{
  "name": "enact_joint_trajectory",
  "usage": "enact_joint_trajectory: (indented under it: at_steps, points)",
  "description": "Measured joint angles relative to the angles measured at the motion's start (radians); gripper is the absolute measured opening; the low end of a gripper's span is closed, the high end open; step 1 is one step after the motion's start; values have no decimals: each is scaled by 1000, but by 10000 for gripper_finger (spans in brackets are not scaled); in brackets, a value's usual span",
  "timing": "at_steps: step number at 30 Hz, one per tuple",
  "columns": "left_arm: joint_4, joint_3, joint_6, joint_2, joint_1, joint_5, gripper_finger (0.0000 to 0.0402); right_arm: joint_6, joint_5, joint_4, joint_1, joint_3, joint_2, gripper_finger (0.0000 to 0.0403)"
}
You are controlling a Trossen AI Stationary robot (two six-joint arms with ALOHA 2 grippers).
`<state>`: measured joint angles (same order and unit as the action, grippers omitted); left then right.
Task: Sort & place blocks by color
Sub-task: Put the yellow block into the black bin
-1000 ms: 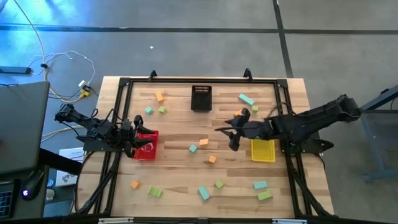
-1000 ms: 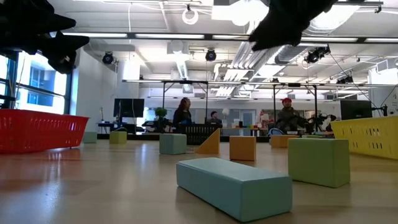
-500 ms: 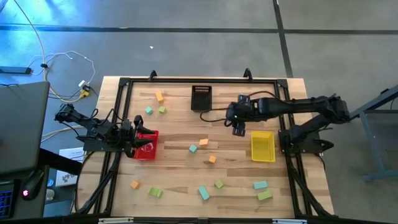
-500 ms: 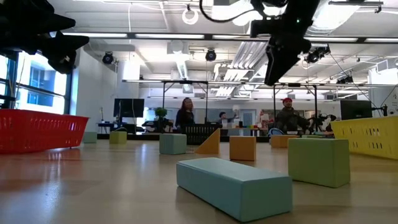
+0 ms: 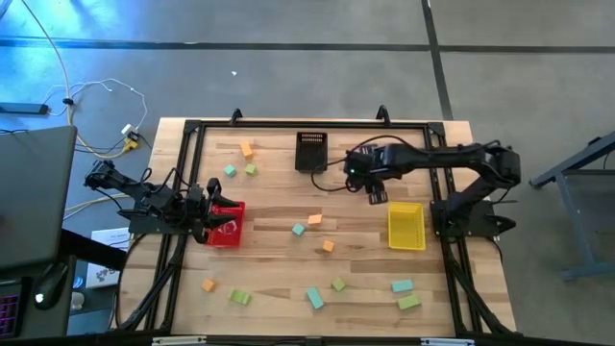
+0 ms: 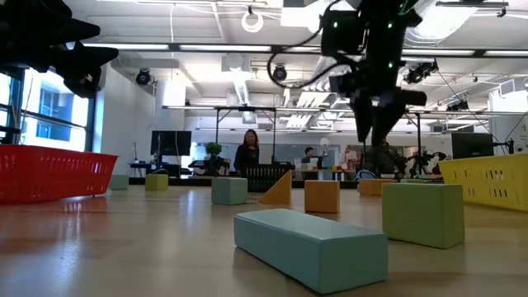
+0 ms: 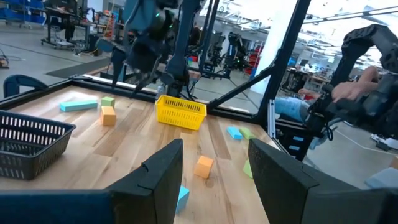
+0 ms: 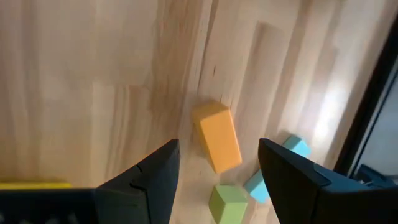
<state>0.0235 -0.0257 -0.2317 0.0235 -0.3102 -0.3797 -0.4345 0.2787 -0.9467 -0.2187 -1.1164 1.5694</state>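
Note:
Orange, teal and light green blocks lie scattered flat on the wooden table (image 5: 279, 202). My right gripper (image 5: 376, 195) is open and points down at the far right of the table. In the right wrist view an orange block (image 8: 216, 137) lies on the wood ahead of the gap between the fingers, with a green block (image 8: 225, 202) and a teal block (image 8: 273, 168) beside it. The low view shows this gripper (image 6: 375, 132) hanging above the table, touching nothing. My left gripper (image 5: 207, 216) waits open over the red basket (image 5: 229, 223).
A black basket (image 5: 310, 151) stands at the far middle and a yellow basket (image 5: 405, 225) just near of my right gripper. More blocks lie along the near edge (image 5: 314, 298) and at the far left (image 5: 247, 149). People stand in the room beyond the table.
My right arm has drawn its elbow left, in toward the table, and its gripper has tipped from nearly level to pointing down, dropping lower over the far right blocks. My left arm and the blocks have kept still.

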Motion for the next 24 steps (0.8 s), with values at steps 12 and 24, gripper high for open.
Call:
enact_joint_trajectory:
  at_steps: [12,24]
  points:
    - [0,0,0,0,0,-2,170,-72,9,2,-62,0,150,204]
    - [0,0,0,0,0,0,170,-68,21,40,-112,0,227,204]
